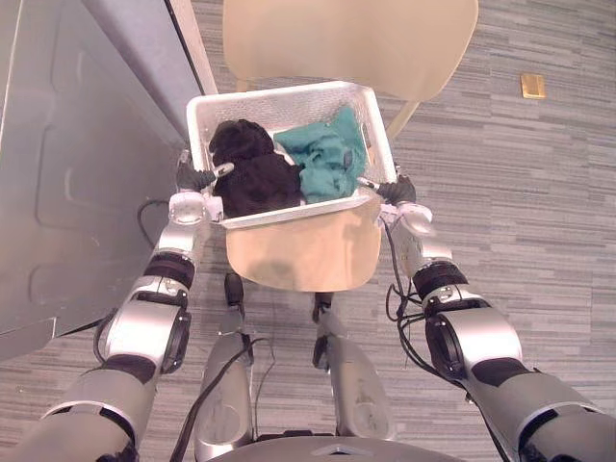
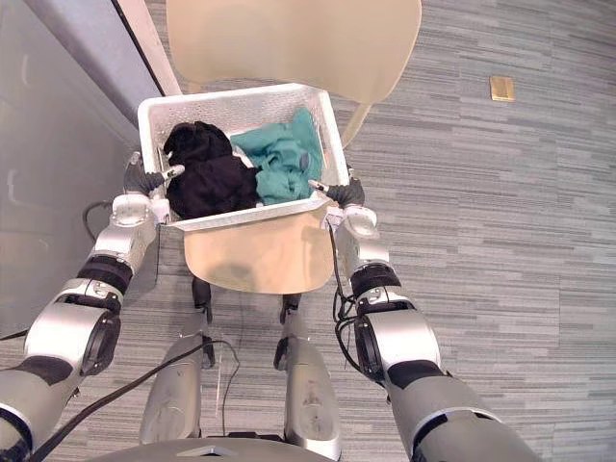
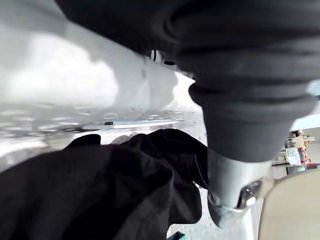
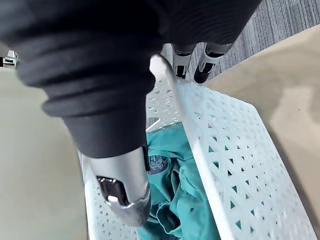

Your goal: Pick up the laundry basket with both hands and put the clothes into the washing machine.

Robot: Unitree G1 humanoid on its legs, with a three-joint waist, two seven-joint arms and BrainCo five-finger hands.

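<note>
Resting on the seat of a tan chair point(image 1: 308, 255): a white laundry basket point(image 1: 289, 104), walls pierced with small triangular holes, rim smooth. Inside at left, a crumpled black garment point(image 1: 252, 171); at right, touching it, a rumpled teal garment point(image 1: 322, 159). Clamped at the left rim by the left hand point(image 1: 197, 178), thumb hooked inside near the black cloth, fingers hidden behind the wall. Pinched at the right rim by the right hand point(image 1: 397, 190), thumb inside above the teal cloth, fingers outside. Chair back cut off at the far edge. At left, a grey panel point(image 1: 77, 144), too cropped to identify. Far right on the grey floor point(image 1: 520, 192), a small brass plate point(image 1: 532, 86).
</note>
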